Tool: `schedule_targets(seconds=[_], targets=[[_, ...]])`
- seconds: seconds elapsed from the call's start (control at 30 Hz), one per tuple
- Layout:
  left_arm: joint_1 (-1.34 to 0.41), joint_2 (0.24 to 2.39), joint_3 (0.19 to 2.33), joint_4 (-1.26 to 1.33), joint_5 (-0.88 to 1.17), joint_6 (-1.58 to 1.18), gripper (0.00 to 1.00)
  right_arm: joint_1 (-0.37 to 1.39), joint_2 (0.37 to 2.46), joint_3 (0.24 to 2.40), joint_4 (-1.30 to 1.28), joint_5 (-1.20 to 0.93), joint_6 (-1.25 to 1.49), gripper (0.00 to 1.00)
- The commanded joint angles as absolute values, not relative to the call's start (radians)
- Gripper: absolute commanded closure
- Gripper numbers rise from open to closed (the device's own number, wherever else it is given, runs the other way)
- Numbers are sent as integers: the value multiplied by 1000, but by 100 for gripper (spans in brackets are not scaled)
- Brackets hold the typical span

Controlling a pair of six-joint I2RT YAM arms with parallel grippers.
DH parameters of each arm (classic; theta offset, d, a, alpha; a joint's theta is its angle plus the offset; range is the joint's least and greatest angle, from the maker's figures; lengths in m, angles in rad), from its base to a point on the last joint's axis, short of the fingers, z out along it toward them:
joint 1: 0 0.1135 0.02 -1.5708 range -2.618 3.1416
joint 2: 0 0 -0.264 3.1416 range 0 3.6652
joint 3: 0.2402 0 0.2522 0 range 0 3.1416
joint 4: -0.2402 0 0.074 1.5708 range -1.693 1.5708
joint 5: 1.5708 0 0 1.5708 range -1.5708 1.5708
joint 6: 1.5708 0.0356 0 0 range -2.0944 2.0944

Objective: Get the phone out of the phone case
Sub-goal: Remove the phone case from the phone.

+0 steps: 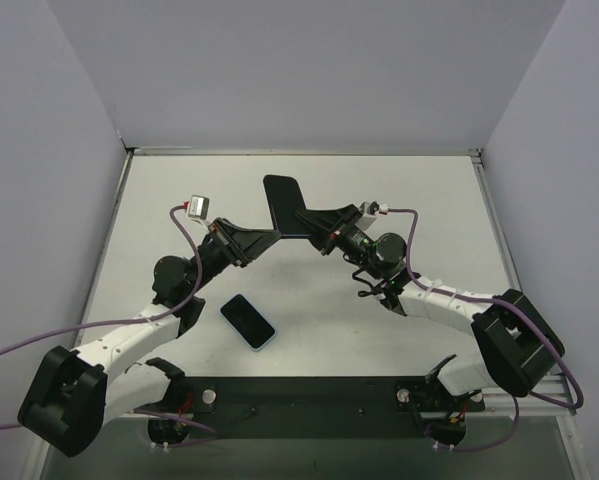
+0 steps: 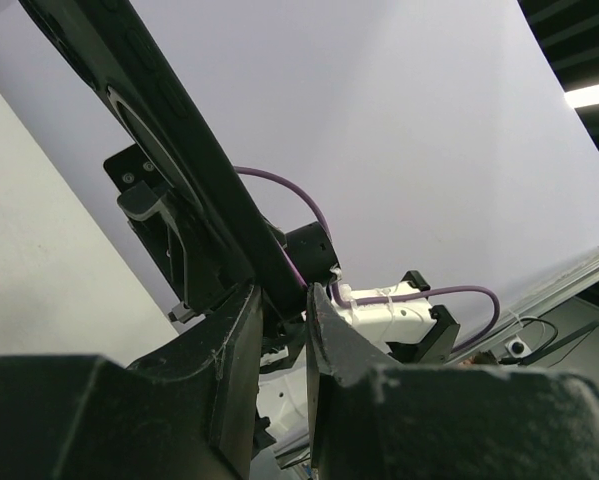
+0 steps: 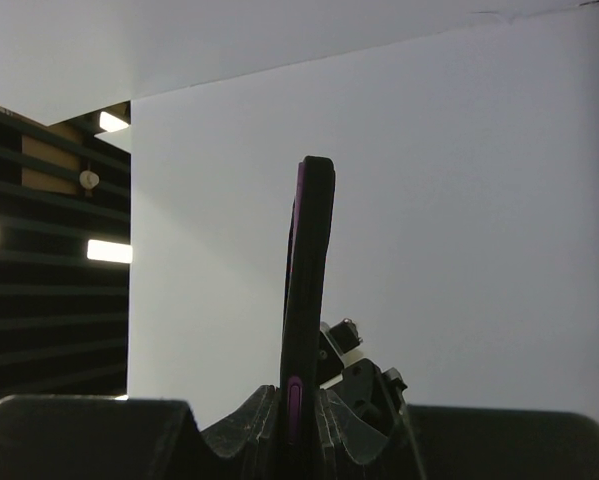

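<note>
A black phone case [image 1: 282, 200] is held upright above the far middle of the table, between both grippers. My right gripper [image 1: 312, 228] is shut on its lower edge. In the right wrist view the case [image 3: 309, 280] stands edge-on between the fingers [image 3: 301, 400], with a purple strip and side button of the phone showing along that edge. My left gripper [image 1: 272, 234] meets the same lower end from the left. In the left wrist view the case [image 2: 169, 130] runs diagonally down into the fingertips [image 2: 284, 300], which close on its corner.
A dark-faced phone with a light blue rim [image 1: 247, 321] lies flat on the white table [image 1: 399, 190] near the left arm. White walls stand at the left, back and right. A black mounting strip [image 1: 309, 392] runs along the near edge.
</note>
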State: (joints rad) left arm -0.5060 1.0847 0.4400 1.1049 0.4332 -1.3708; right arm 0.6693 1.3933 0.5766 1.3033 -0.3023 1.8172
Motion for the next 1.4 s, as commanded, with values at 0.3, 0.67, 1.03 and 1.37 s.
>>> schedule_targets(seconds=[0.3,0.67,1.03,1.37], targets=[[-466,1040,537,1347,460,-1345,100,686,1397,627,1664,-318,1845,100],[-446,1075,624,1420,548,-1344,100,690,1361,644,1664,-327,1862,100],[-433,1115,574,1503,541,-1397,100,690,1342,641,1664,-322,1858,100],[-420,1075,565,1324,552,-1396,50,684,1338,612,1667,-310,1816,100]])
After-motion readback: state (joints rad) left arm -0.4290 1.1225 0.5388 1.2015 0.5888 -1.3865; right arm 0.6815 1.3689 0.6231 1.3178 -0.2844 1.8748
